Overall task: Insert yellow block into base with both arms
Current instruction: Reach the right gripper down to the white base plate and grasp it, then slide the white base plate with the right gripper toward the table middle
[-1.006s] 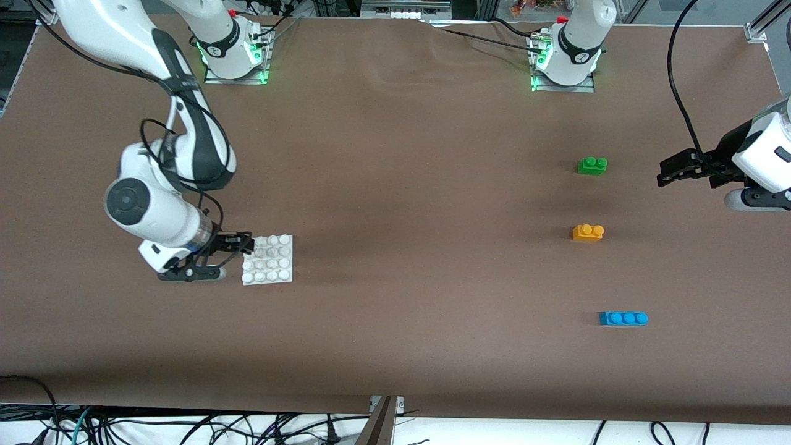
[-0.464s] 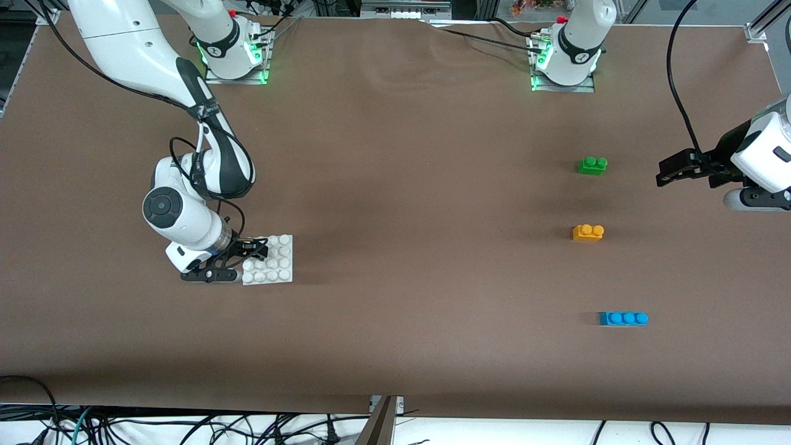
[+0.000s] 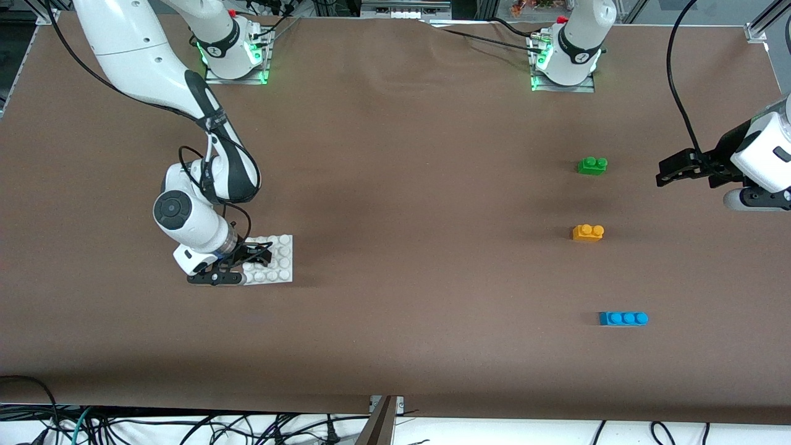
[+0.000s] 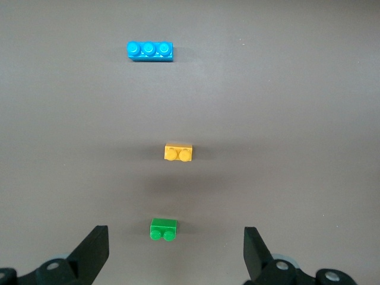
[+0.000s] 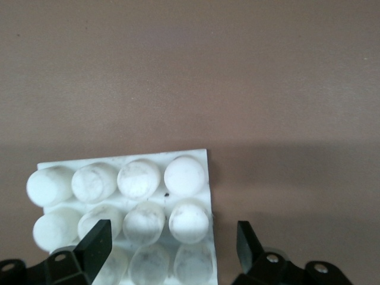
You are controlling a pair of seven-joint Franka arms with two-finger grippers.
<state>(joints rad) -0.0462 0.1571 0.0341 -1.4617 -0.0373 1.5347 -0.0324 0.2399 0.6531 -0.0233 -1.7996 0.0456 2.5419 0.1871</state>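
Observation:
The yellow block [image 3: 587,232] lies on the table toward the left arm's end; it also shows in the left wrist view [image 4: 178,153]. The white studded base [image 3: 279,258] lies flat toward the right arm's end. My right gripper [image 3: 244,264] is low at the base's edge and open. In the right wrist view, its gripper [image 5: 171,242] has one finger over the studs of the base [image 5: 139,178] and the other past the plate's edge. My left gripper [image 3: 664,173] waits open and empty above the table, apart from the block; it also shows in its own wrist view [image 4: 175,252].
A green two-stud brick [image 3: 592,165] lies farther from the front camera than the yellow block, and a blue three-stud brick [image 3: 623,318] lies nearer. Both show in the left wrist view, green [image 4: 163,228] and blue [image 4: 150,50]. Brown cloth covers the table.
My right arm has brought its open gripper down low at the base's edge. The left arm, the base and the bricks have not moved.

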